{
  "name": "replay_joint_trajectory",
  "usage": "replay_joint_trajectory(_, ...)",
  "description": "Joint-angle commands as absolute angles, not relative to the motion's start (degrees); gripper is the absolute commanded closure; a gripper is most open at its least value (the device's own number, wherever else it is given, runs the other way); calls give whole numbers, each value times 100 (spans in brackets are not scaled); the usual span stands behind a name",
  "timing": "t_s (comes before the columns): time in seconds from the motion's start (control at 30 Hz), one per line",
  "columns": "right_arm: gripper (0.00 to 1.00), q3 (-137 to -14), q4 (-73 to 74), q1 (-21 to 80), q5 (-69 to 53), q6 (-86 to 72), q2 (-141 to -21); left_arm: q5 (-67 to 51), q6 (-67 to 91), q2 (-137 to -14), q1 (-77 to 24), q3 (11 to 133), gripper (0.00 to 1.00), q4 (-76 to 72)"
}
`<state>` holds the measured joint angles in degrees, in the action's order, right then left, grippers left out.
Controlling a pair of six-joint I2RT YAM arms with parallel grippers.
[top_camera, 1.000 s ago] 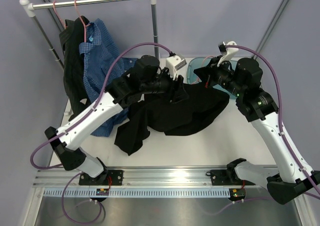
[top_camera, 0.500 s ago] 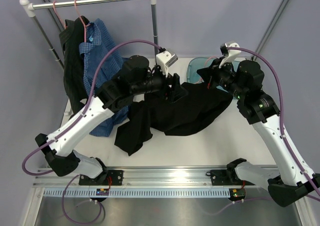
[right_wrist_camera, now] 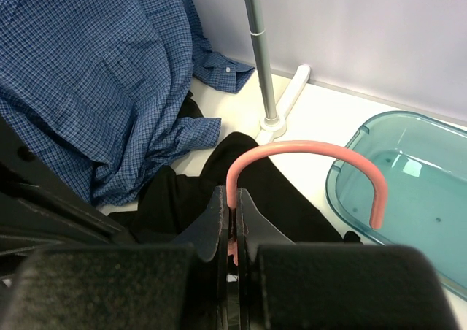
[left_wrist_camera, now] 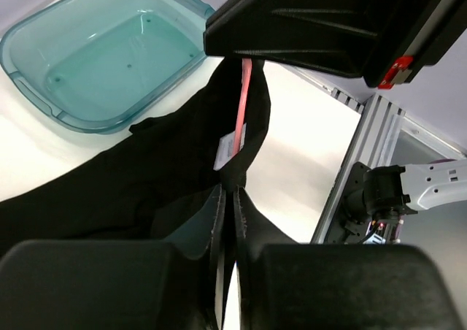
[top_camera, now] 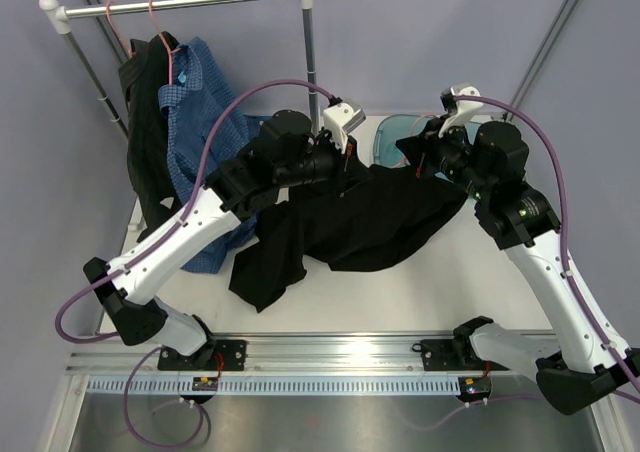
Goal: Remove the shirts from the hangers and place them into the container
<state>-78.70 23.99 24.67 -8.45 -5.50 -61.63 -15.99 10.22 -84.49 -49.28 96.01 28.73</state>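
A black shirt (top_camera: 370, 222) lies spread across the table's middle, its collar lifted on a pink hanger (left_wrist_camera: 246, 96). My right gripper (right_wrist_camera: 233, 198) is shut on that hanger's (right_wrist_camera: 306, 151) stem just below the hook, above the shirt (right_wrist_camera: 175, 191) and in front of the teal container (right_wrist_camera: 408, 191). My left gripper (left_wrist_camera: 233, 191) is shut on a fold of the black shirt (left_wrist_camera: 146, 177) at the collar, right under the hanger. In the top view the left gripper (top_camera: 348, 164) and the right gripper (top_camera: 412, 157) stand close together beside the container (top_camera: 390, 137), which holds nothing.
A blue checked shirt (top_camera: 200, 122) and another black shirt (top_camera: 145, 142) hang on pink hangers (top_camera: 165, 37) from the white-and-silver rail (top_camera: 180, 4) at the back left. The rail's upright (right_wrist_camera: 259, 52) stands just behind the grippers.
My left gripper opened wide, shifted slightly towards the back, then closed on the black shirt at the collar. The right gripper kept its hold on the hanger and hardly moved.
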Motion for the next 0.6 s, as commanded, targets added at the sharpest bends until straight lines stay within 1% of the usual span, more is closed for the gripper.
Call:
replay_joint_trajectory(0.0, 100, -7867, 2268, 2531, -660, -457, -6012, -1591, 914, -8376, -4948, 9800, 97, 2523)
replay_joint_trajectory(0.07, 100, -7805, 2259, 2523, -441, -475, -5985, -1556, 766, -8332, -4948, 9782, 97, 2496)
replay_joint_trajectory(0.13, 100, -7700, 2267, 2523, -134, -501, -5977, -1407, 669, -8262, -4948, 9773, 100, 2566)
replay_joint_trajectory(0.2, 100, -7629, 2303, 2522, -35, -518, -5968, -1293, 545, -8192, -4948, 9773, 100, 2645)
replay_joint_trajectory(0.3, 100, -7533, 2303, 2522, 508, -597, -5907, -1055, 396, -8017, -4948, 9686, 100, 2768)
replay_joint_trajectory(0.4, 100, -7567, 2390, 2522, 807, -633, -5880, -757, 229, -7867, -4948, 9554, 100, 2926)
replay_joint_trajectory(0.57, 100, -7638, 2505, 2522, 1151, -624, -5810, -221, 44, -7454, -4948, 9291, 100, 3155)
